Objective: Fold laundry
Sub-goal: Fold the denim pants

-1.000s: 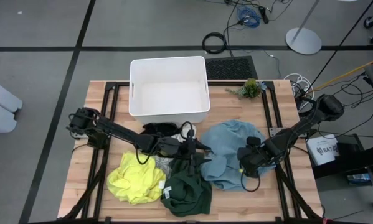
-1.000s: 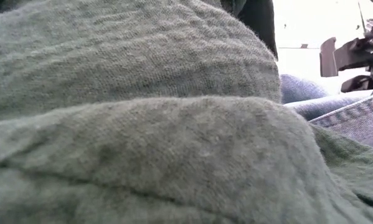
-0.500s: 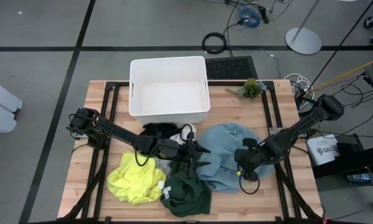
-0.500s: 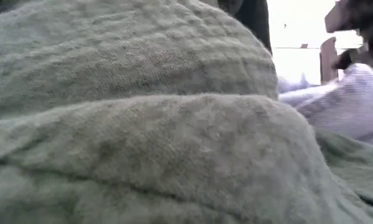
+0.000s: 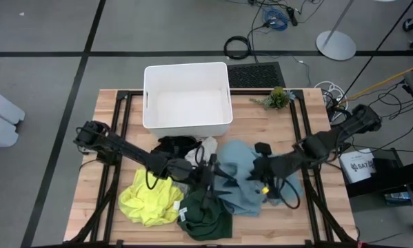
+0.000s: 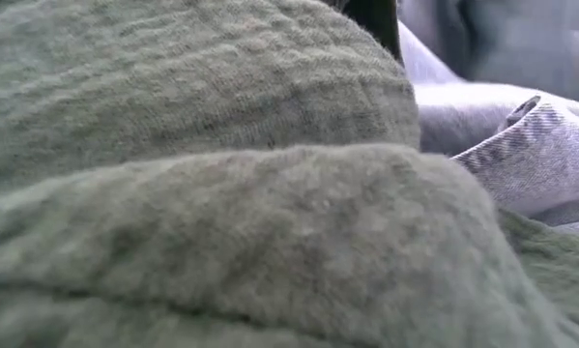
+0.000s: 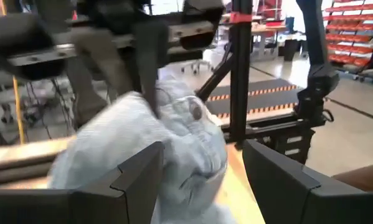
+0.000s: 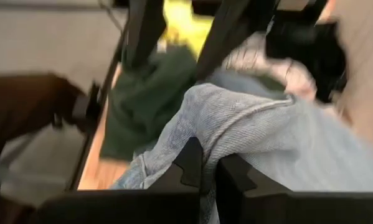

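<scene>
1. Nearest the table's front edge, at the lower middle of the high view, the dark green garment [image 5: 206, 215] lies bunched; in the low view it fills almost the whole frame [image 6: 202, 193].
2. Just left of it sits the yellow garment [image 5: 151, 198], crumpled.
3. Centre frame, the left gripper [image 5: 213, 173] reaches toward the blue garment [image 5: 239, 180], its fingers [image 7: 136, 180] spread apart with the denim-like cloth [image 7: 174, 143] between and ahead of them.
4. To its right, the right gripper [image 5: 263, 173] sits over the blue cloth, fingers [image 8: 189, 163] pressed together, pinching a raised fold [image 8: 236, 118] of it.
5. Behind the left gripper, the black garment [image 5: 173, 144] and a pale patterned one [image 5: 207, 146] lie close together.
6. Farther back, upper middle, the white bin [image 5: 187, 98] stands on the wooden table [image 5: 261, 118], with a small plant [image 5: 278, 97] toward the upper right.
</scene>
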You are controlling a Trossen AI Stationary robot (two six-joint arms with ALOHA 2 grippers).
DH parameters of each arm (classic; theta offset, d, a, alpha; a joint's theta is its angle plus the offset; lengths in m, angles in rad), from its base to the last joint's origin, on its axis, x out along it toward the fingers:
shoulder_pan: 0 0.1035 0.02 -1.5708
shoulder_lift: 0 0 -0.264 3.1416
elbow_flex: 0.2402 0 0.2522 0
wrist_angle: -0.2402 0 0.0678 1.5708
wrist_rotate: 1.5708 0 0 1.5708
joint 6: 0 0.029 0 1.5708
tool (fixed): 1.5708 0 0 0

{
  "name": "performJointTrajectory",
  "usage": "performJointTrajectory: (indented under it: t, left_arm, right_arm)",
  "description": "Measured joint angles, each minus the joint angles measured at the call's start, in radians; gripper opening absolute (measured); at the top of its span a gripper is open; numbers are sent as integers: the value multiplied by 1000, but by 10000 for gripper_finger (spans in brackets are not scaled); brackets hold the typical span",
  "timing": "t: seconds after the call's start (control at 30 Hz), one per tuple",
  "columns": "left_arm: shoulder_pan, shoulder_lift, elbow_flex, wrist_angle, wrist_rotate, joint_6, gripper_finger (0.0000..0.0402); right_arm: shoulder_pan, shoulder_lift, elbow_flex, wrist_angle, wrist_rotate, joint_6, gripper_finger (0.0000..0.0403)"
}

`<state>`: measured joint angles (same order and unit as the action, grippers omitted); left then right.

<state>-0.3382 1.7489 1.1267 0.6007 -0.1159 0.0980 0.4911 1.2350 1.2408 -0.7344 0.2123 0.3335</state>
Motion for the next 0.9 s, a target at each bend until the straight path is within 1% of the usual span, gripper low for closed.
performJointTrajectory:
  t: [0.1, 0.17, 0.3, 0.37, 0.5, 0.67, 0.7, 0.8, 0.83, 0.9]
  left_arm:
    - [-17, 0, 0, -1, -111, 53, 231]
    - [-25, -1, 0, -1, -169, 99, 231]
    - [-34, -1, 0, 0, -303, 157, 231]
    - [-37, -1, 0, -1, -346, 191, 231]
    - [-35, -1, 0, -10, -372, 204, 231]
    - [-33, -1, 0, -12, -375, 203, 231]
    - [-31, -1, 0, -12, -357, 199, 231]
    - [-27, -1, 0, -14, -250, 196, 231]
    - [-27, -1, 0, -14, -229, 196, 231]
    - [-29, -1, 0, -7, -226, 196, 231]
  right_arm:
    - [-33, 0, 13, 50, -16, -33, 8]
    - [-54, 0, 13, 62, -60, -51, 8]
    - [-83, 0, 13, 49, -108, -35, 7]
    - [-88, 0, 13, 44, -130, -28, 7]
    - [-84, 0, 13, 43, -198, -18, 7]
    - [-84, 0, 13, 43, -235, -8, 7]
    - [-84, 0, 13, 44, -236, -8, 7]
    - [-85, 2, 13, 65, -238, -11, 7]
    - [-86, 2, 13, 73, -238, -17, 7]
    - [-85, 4, 13, 93, -240, -32, 7]
